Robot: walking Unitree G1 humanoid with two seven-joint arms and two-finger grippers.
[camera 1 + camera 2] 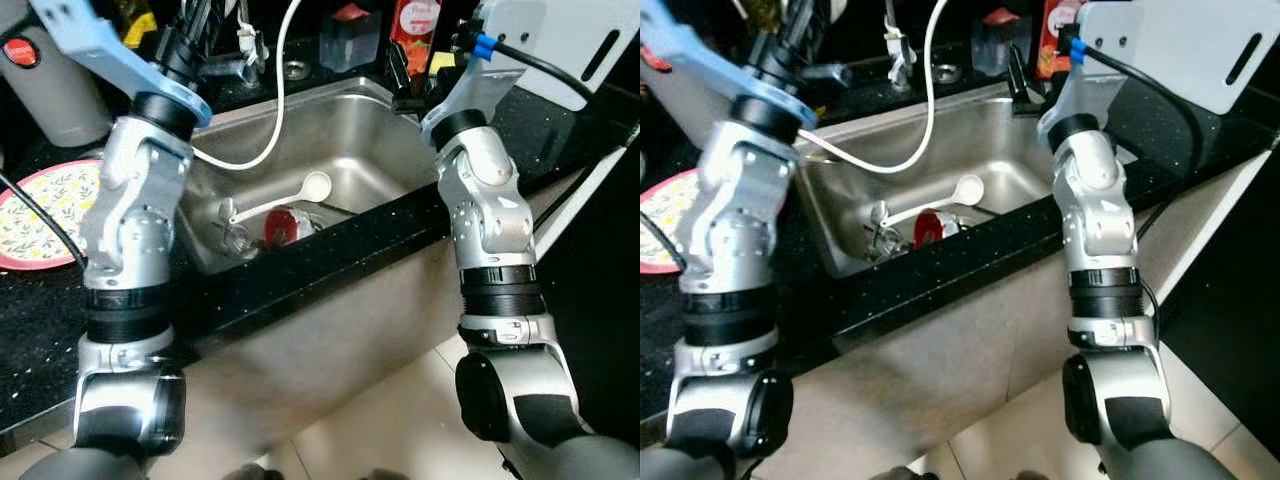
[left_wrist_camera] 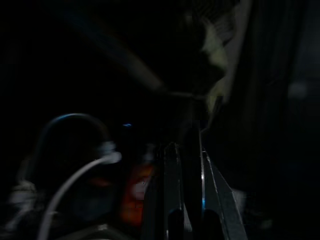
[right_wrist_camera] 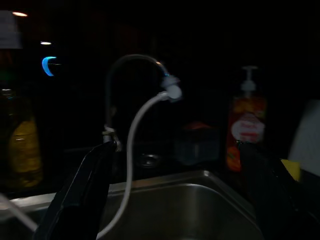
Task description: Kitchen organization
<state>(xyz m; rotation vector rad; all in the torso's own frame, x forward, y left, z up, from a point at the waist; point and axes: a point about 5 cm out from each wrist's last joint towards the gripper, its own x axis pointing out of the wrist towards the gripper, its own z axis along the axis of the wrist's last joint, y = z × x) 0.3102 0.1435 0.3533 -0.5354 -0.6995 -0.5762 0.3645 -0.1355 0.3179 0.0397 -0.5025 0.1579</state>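
Gleaming sink (image 1: pixel 370 150), white spoon (image 1: pixel 285 200) inside

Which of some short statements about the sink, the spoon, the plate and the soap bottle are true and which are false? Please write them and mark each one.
1. A white spoon lies inside the steel sink. True.
2. The floral plate is in the sink. False: it lies on the black counter, on the robot's left.
3. The white hose hangs into the sink. True.
4. The pump soap bottle lies on the floor. False: it stands behind the sink.
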